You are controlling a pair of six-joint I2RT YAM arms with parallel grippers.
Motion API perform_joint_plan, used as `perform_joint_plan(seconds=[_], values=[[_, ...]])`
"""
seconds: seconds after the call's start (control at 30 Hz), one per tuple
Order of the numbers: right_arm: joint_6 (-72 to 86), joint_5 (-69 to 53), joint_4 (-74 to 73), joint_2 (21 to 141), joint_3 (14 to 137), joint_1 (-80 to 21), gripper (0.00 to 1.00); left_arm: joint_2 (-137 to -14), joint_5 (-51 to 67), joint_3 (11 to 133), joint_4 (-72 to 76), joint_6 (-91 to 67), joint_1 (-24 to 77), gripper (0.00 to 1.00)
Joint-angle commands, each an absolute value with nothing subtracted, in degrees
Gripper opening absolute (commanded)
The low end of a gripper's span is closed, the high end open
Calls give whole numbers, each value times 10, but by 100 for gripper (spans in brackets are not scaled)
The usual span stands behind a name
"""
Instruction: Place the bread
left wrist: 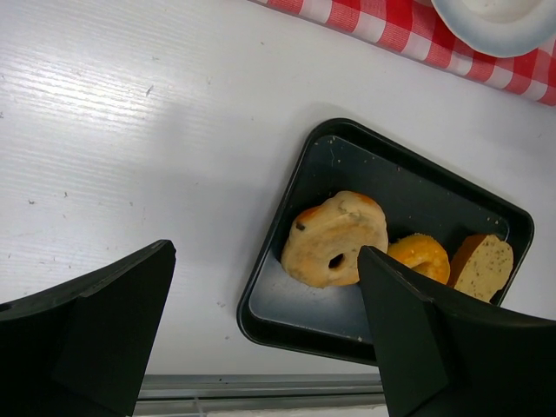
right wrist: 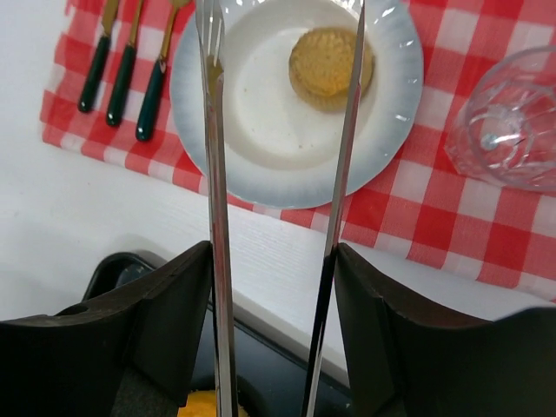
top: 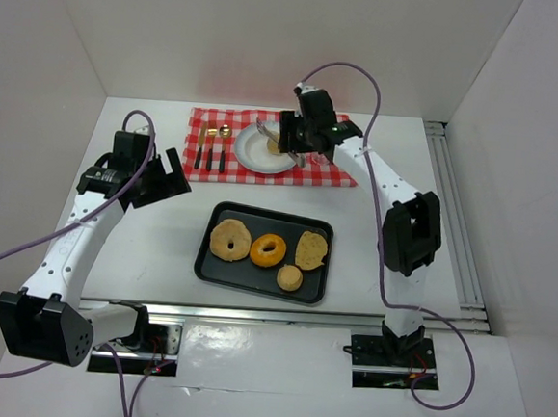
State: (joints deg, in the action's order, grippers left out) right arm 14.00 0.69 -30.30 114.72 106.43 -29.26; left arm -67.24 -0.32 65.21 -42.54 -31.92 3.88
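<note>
Bread [right wrist: 328,68] on white plate [right wrist: 261,130], right gripper [right wrist: 274,261] clamped on tongs [right wrist: 217,174] — tong tips cut off at frame top, contact with bread unclear, left gripper [left wrist: 267,256] spread wide, empty — above tray [left wrist: 295,191] edge

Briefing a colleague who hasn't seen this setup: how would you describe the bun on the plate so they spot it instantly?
Far across the table lies a red checked cloth with a white plate on it. The bread is the small round golden-tan bun lying alone on that plate; its twin sits nearer, in the black tray.
</note>
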Motion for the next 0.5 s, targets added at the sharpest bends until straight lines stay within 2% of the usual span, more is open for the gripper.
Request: perform_joint_plan(seconds=[0.0,0.1,0.33,0.37,0.47], values=[[129,48,-279,1065,1096,-297,64,-667,2,653,-422,-323,35,100],[129,118,-256,992,1036,-290,64,-667,2,658,-422,-323,35,100],[181,251,-158,808,750,-190,64,-667,7,658,-422,-323,35,100],[181,262,-150,784,698,-179,65,-667,13,658,-422,-318,35,100],[174,244,-144,778,646,-131,68,-672,22,664,-416,-318,30,100]])
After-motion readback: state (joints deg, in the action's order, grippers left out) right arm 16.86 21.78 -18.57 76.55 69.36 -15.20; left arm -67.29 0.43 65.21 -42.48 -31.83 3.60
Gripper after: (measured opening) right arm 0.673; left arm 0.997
